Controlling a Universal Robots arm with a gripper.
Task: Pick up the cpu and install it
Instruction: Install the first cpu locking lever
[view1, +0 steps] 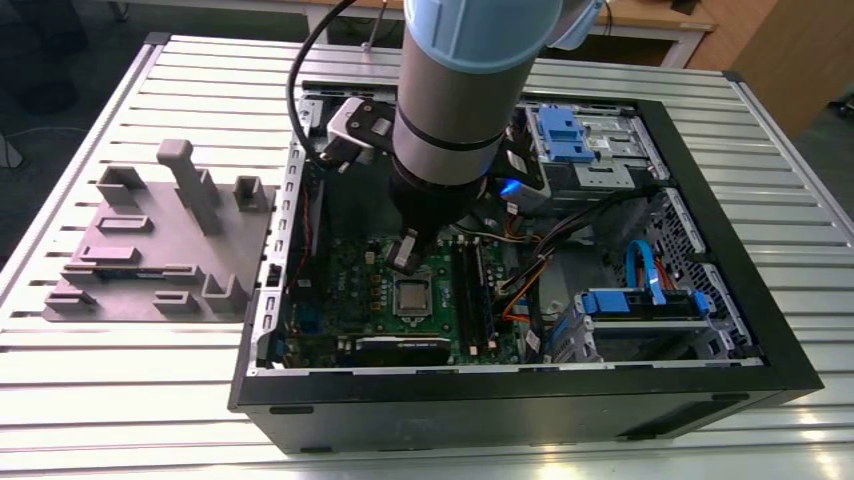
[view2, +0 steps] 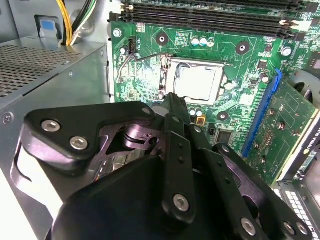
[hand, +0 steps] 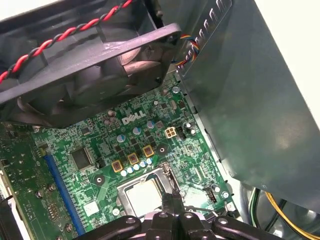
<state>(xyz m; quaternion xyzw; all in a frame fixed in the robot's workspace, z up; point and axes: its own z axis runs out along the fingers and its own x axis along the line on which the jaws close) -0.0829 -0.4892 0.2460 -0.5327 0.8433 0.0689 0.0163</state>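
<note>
The gripper's (view2: 172, 100) two black fingers are sitting pressed together with no gap showing between their tips and nothing held between them, as both wrist views are showing; in the first wrist view the gripper (hand: 172, 197) is hanging just above the edge of the socket. Right beyond the fingertips the cpu (view2: 196, 82) is lying flat in its socket, its pale silver top facing up and framed by the silver socket frame (view2: 167, 75); in the first wrist view the cpu (hand: 142, 195) is sitting square inside that frame, and in the exterior view it (view1: 412, 295) is showing as a small bright square on the board directly below the arm's tip. Around it the green motherboard (hand: 120, 145) is spreading out, with a blue slot (view2: 262, 112) running beside the socket and long dark memory slots (view2: 210, 17) lying past it. A black fan (hand: 90, 75) with a red and black twisted wire is hanging over the board in the first wrist view, next to a grey metal wall (hand: 255, 100). In the exterior view the arm (view1: 461, 110) is reaching down into the open computer case (view1: 534, 400), which is resting on a slatted metal table (view1: 134, 400); a grey-mauve block (view1: 160, 245) with upright posts is standing on the table at the exterior view's left of the case.
</note>
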